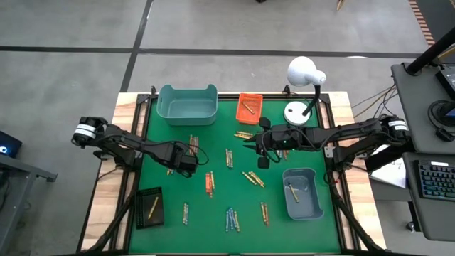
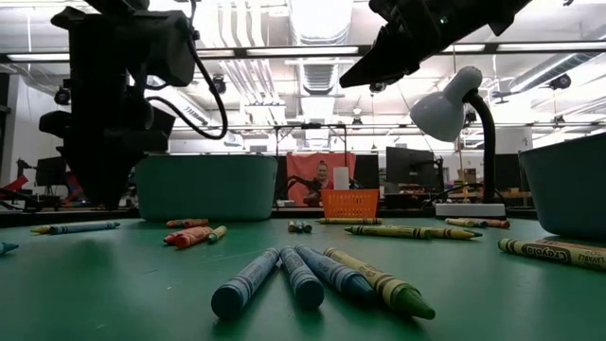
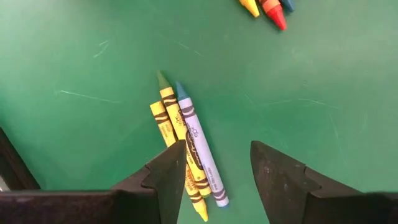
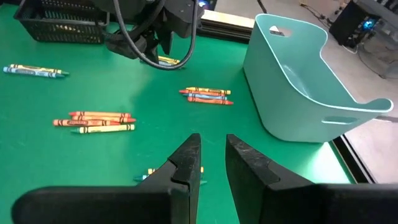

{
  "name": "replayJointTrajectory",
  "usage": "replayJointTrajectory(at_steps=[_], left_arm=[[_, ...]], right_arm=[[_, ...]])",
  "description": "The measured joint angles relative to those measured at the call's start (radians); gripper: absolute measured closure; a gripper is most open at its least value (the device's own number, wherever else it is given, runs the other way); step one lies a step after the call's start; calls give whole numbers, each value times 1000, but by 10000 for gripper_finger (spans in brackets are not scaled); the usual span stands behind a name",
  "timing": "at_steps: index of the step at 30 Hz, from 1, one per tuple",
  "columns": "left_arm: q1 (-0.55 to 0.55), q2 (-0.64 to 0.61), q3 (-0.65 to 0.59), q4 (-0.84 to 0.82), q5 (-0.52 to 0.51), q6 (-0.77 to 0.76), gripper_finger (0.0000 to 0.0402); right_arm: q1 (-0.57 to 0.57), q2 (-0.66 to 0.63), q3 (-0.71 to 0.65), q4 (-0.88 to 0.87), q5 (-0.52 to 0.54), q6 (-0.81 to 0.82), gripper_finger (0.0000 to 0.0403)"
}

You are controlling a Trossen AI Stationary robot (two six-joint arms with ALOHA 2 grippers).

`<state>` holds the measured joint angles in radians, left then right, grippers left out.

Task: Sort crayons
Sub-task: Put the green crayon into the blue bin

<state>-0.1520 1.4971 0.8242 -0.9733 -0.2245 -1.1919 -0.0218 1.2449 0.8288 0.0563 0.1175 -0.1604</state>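
Left gripper [image 3: 214,171] fingers parted, empty, low over a yellow-and-blue-grey crayon cluster [image 3: 186,152] on the green felt mat's [image 1: 213,213] left side. Right gripper [image 4: 211,165] fingers slightly parted, empty, raised right of centre. Other thin paper-wrapped crayons [image 1: 209,183] lie scattered across the mat.

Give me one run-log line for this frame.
task: sort crayons | left gripper: open, over yellow and blue crayons | right gripper: empty, mid-table
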Motion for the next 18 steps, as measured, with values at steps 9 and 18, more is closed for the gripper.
replayJointTrajectory(at_steps=[9, 18], left_arm=[[8, -92, 60, -12, -57, 179, 239], [71, -323, 77, 12, -233, 420, 239]], right_arm=[[-135, 25, 103, -142, 118, 208, 358], [-344, 259, 441, -465, 31, 270, 376]])
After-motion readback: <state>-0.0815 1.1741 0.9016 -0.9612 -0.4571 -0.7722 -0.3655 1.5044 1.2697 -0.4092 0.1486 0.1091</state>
